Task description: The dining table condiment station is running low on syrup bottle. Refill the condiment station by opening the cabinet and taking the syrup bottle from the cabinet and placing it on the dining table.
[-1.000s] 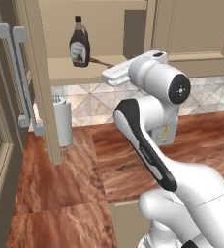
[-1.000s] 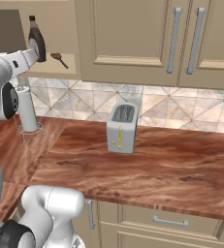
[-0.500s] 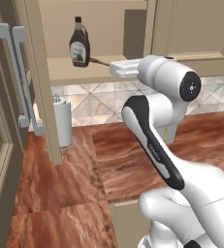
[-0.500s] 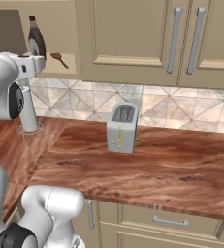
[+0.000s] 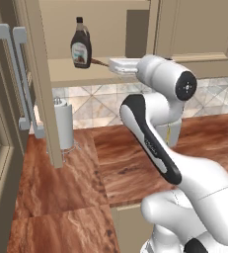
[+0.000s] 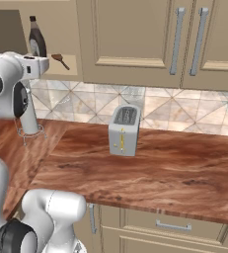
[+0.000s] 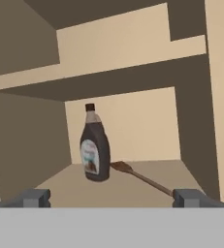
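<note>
White arm with dark joints reared up from the base, elbow bent high, forearm reaching level toward the far left. Wrist roughly horizontal. Hand pointed forward, both dark fingertips spread as wide as they go, nothing between them. In the left base view the hand is raised at upper-centre.

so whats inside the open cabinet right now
On the cabinet's bottom shelf, the syrup bottle stands upright with a wooden spoon lying beside it. The shelf above hides whatever sits on top of it.
</note>
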